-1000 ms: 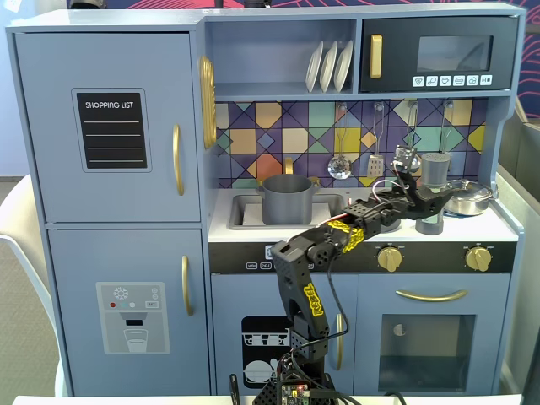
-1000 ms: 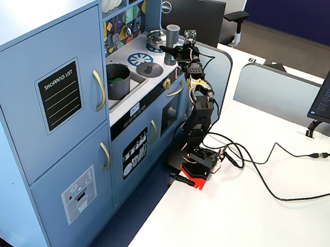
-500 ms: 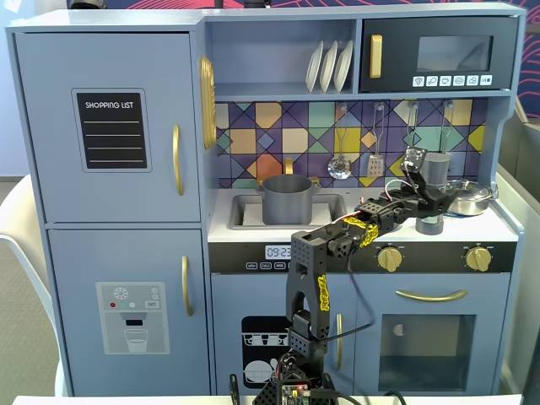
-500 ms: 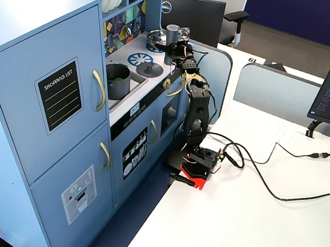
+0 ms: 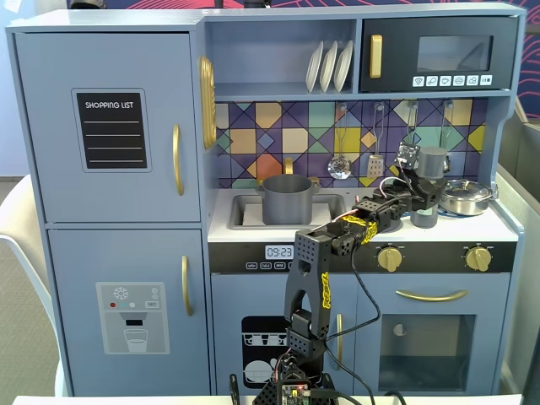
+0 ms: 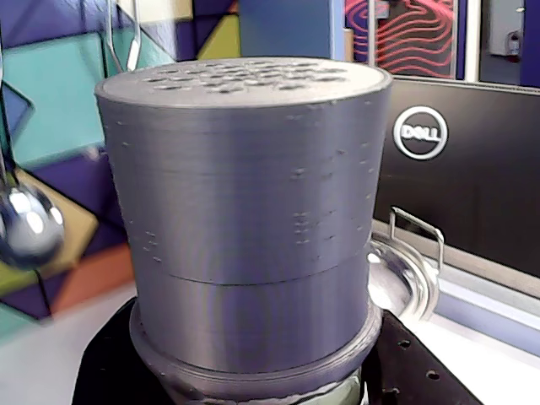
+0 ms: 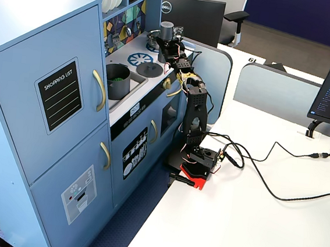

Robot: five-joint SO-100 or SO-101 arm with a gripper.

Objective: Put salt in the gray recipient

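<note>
A gray cylindrical salt shaker [image 6: 245,202] with holes in its top fills the wrist view and stands upright. My gripper [image 6: 261,375] is shut on it, with a black jaw on each side of its lower flange. In a fixed view the shaker [image 5: 432,160] and gripper [image 5: 426,187] are over the right of the counter, by the backsplash. A gray piece [image 5: 424,218] shows below the gripper at counter level; I cannot tell whether it belongs to the shaker. The gray pot [image 5: 288,199] stands in the sink, far to the left of the gripper. It also shows in a fixed view [image 7: 118,79].
A silver lidded pan [image 5: 466,196] sits just right of the gripper, also seen in the wrist view [image 6: 409,283]. A ladle [image 5: 340,165] and spatula [image 5: 375,162] hang on the backsplash. Shelf and microwave [image 5: 434,53] overhang the counter. A faucet [image 5: 288,166] stands behind the pot.
</note>
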